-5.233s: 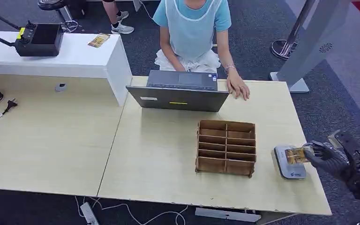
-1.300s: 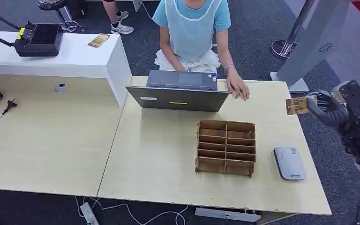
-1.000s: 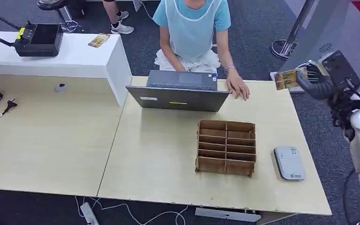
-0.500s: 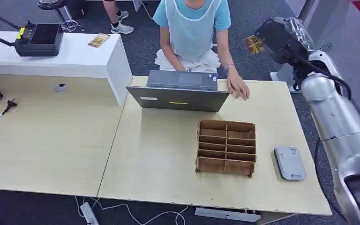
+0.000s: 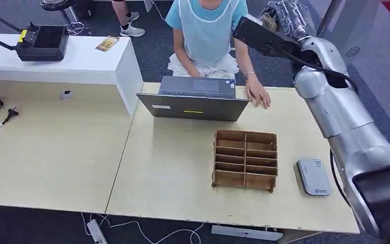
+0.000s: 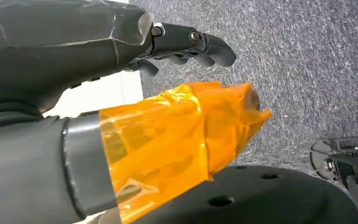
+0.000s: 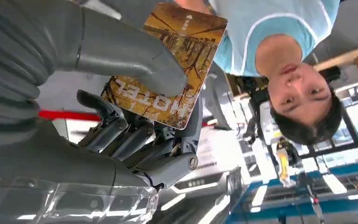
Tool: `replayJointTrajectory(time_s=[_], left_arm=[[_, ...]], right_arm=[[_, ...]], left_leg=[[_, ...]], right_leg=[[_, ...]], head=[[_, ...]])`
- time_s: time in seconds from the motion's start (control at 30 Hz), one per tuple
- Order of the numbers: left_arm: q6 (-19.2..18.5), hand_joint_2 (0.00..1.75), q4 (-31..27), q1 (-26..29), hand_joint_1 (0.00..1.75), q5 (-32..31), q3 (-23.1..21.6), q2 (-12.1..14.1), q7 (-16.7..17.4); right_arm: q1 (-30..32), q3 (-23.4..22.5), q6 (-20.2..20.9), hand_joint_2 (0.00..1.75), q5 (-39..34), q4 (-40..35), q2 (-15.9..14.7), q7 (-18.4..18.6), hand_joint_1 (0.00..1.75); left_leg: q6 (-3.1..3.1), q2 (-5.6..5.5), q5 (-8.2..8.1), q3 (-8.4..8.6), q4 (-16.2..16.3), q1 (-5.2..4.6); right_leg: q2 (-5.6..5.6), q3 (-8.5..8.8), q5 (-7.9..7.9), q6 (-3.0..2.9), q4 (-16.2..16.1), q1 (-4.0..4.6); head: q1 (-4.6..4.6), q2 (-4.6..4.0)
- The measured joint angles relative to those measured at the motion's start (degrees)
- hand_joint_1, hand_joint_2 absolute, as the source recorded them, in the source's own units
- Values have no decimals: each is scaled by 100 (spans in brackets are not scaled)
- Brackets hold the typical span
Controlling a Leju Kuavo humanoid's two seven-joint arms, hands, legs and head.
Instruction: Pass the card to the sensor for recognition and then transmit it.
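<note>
One card (image 7: 175,60) pinched by right hand (image 7: 135,93) | raised toward person (image 5: 207,30) | left hand (image 6: 186,44) loosely apart, empty

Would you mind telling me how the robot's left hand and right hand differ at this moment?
The right hand grips a brown patterned card under its thumb; the left hand holds nothing, its fingers loosely curled. The right hand is raised toward the seated person; the left hand hangs over grey carpet. The left thumb wears orange film; the right thumb is bare grey.
</note>
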Motion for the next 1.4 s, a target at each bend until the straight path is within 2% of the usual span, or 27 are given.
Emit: replayJointTrajectory(time_s=[0.2,0.47,0.9,1.4], left_arm=[[-44,0,0,-1,0,-109,-125,0,0],[-48,0,0,0,0,-144,-201,-9,-2],[-61,0,0,0,0,-170,-275,-39,-2],[-63,0,0,1,0,-142,-304,-46,-2]], right_arm=[[-39,109,-231,175,636,538,280,-4,175],[-167,173,-492,175,979,1147,562,74,175],[-214,166,-529,175,1401,1932,813,210,175],[-219,157,-520,175,1562,2209,1023,271,175]], left_leg=[[0,0,0,0,0,0],[0,1,0,1,0,0],[0,1,0,1,1,-1],[-1,1,1,1,0,0]], right_leg=[[0,0,0,0,0,0],[1,-1,0,0,0,0],[1,-1,0,0,0,0],[1,-1,0,0,0,0]], head=[[2,0],[0,0],[0,0],[2,0]])
